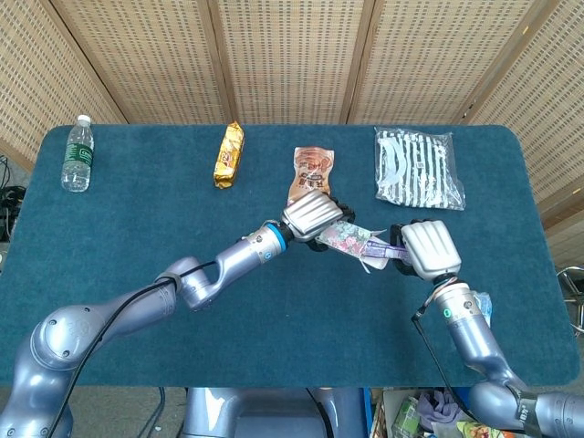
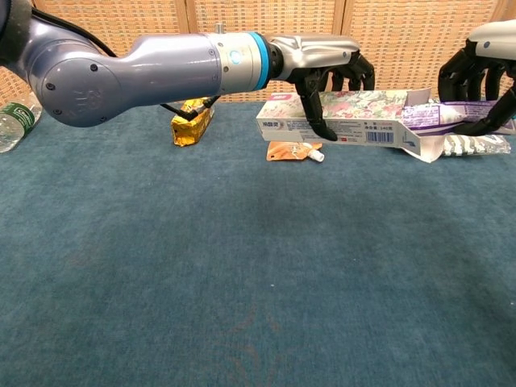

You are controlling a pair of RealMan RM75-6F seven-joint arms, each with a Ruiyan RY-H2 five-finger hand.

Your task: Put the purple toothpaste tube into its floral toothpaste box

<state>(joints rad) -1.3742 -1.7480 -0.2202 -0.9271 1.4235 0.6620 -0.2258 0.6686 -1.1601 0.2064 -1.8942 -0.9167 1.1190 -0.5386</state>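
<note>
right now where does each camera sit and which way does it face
Head view: sits high, looks steeply down on the table; shows both arms, the left hand and right hand.
Chest view: sits low near the table's front edge, looks slanting down across it toward the wicker wall; shows the left forearm and both hands.
Shared: both hands, the box, the tube, the orange pouch and gold packet.
</note>
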